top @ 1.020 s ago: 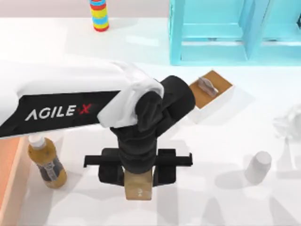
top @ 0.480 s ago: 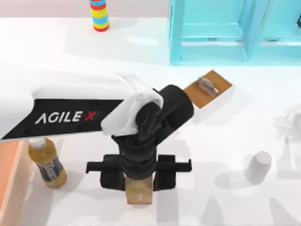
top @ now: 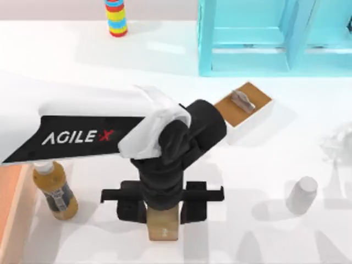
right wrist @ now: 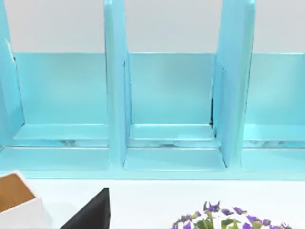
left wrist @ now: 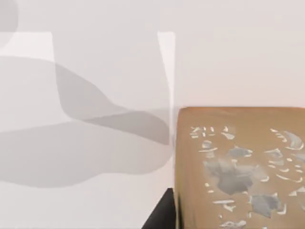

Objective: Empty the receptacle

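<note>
The left gripper (top: 163, 212) is standing over the front-centre of the white table (top: 264, 159), pointing down, with a tan block-shaped item (top: 163, 224) sitting between its black jaws. In the left wrist view that tan block (left wrist: 238, 167) is showing a speckled silver print on its face, with a sliver of black finger beside it. The fingers appear to be flanking the block on both sides, so my judgement is that they are clamped on it, though the contact itself is hidden under the wrist.

The receptacle (top: 12, 203) is lying at the table's left edge, partly cut off; a brown bottle with a white cap (top: 53, 188) is standing just beside its wall, outside it.

The right wrist view is facing the turquoise shelf unit (right wrist: 167, 109); whether the right arm's fingers are open or closed cannot be told.

Risks: letting go while the block is above the surface could tip it over. Swinging the left forearm back toward the tray could knock the bottle, which is standing under its path. The small white box (top: 247, 110) is sitting close behind the wrist.
</note>
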Tool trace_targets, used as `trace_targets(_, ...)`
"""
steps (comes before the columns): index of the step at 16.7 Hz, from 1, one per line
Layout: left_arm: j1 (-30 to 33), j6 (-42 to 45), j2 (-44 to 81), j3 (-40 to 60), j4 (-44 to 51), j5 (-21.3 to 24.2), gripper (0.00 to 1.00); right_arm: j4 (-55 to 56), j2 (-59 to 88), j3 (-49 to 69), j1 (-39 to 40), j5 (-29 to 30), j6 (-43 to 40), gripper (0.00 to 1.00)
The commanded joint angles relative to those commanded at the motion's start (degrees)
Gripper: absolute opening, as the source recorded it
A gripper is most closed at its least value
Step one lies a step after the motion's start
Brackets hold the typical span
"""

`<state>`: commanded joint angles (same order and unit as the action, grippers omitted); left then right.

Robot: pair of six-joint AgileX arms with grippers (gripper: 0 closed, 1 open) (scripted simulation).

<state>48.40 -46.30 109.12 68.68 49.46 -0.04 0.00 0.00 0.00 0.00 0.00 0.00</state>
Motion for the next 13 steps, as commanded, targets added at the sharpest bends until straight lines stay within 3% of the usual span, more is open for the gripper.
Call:
trace_targets(3,0.0,0.0,0.0,0.0,0.0,0.0,0.98,0.0,0.0,0.0,0.0,0.0,0.0,1.0)
trace_targets(4,0.0,0.0,0.0,0.0,0.0,0.0,1.0,0.0,0.0,0.0,0.0,0.0,0.0,1.0)
trace_targets(13,-0.03,-0.02,-0.09,0.19,0.2,-0.02,1.0,0.0,0.0,0.0,0.0,0.0,0.0,1.0)
